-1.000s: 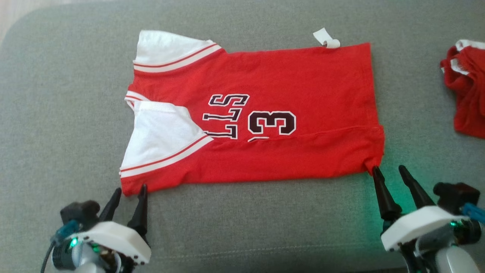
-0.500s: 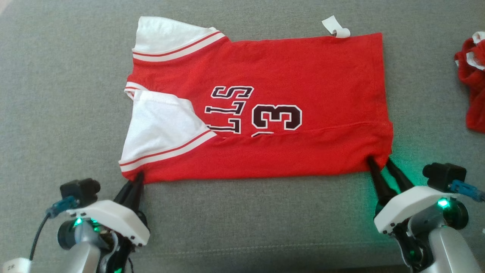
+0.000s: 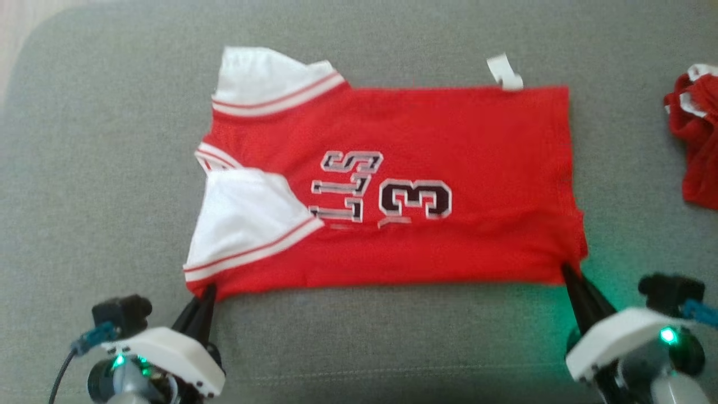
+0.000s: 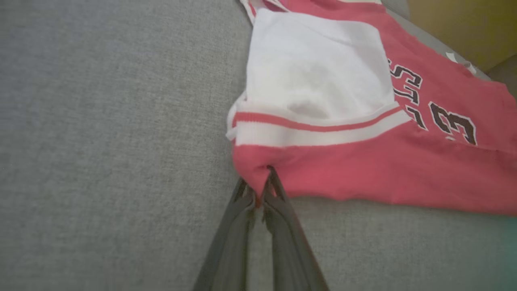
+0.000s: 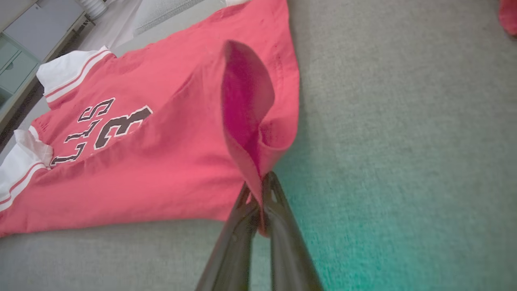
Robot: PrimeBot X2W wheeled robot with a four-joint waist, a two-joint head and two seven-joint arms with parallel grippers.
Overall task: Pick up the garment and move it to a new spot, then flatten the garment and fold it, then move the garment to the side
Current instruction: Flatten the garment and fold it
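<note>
Garment lettering partly under fold

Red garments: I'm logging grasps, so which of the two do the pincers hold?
The flat jersey printed with a 3, pinched at its near corners by left pincer and right pincer. The crumpled one lies apart.

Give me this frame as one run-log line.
stage: fold grasp | left gripper: shut on jersey near-left corner | right gripper: shut on near-right corner, hem raised | surface: grey cushion
</note>
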